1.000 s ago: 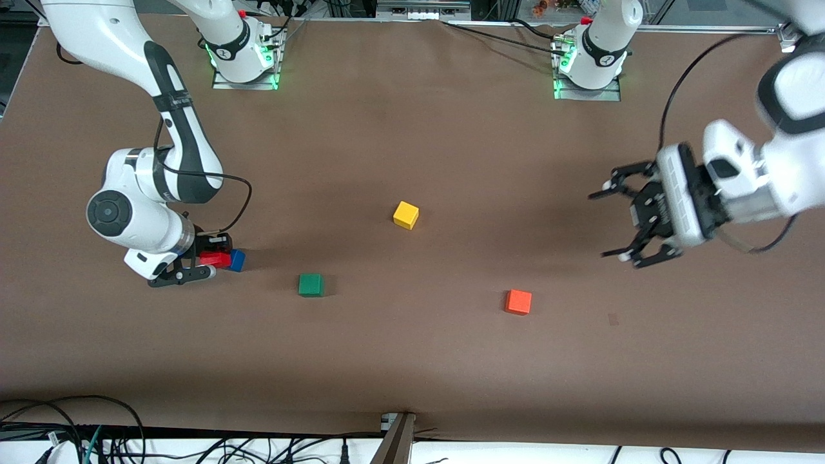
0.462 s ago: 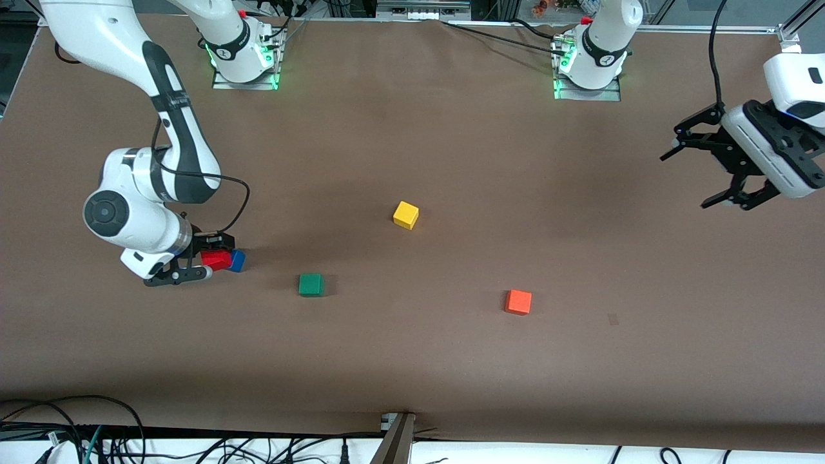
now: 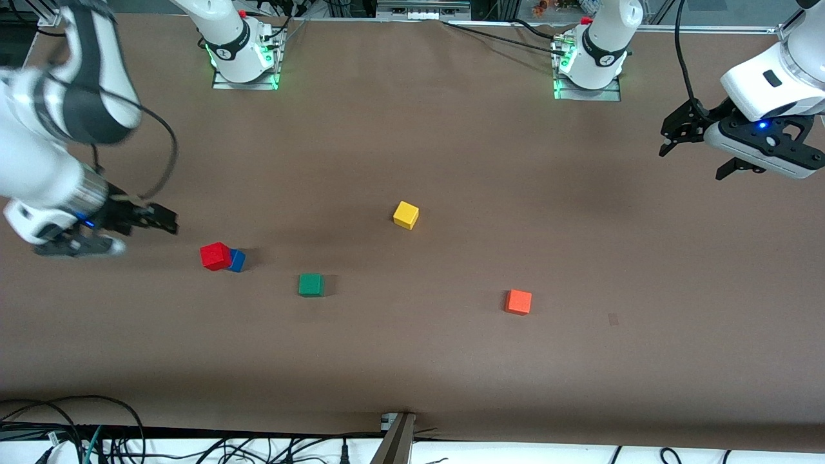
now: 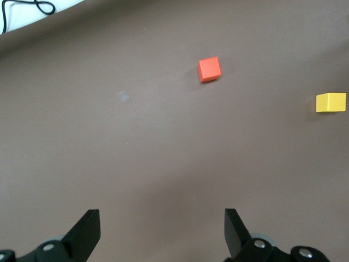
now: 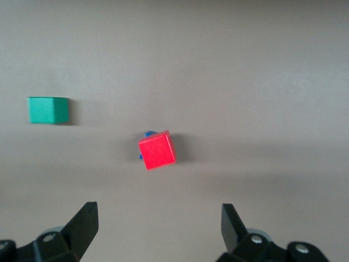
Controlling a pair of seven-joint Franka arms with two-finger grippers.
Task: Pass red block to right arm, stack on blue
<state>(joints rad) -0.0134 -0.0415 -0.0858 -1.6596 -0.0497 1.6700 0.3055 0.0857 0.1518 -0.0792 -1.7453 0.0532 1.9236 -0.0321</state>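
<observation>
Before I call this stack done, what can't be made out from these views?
- Blue block: mostly covered by the red block on it in the front view; in the right wrist view only a sliver shows, so how squarely the red block sits cannot be told.
- Right gripper: open, motion-blurred in the front view.
- Left gripper: open; in its wrist view the bottom edge cuts its fingers.

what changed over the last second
The right gripper let go of the red block, leaving it on the blue cube, and pulled away toward its own end of the table, open. The left gripper retreated toward its end, open. Green, yellow and orange cubes stayed put.
</observation>
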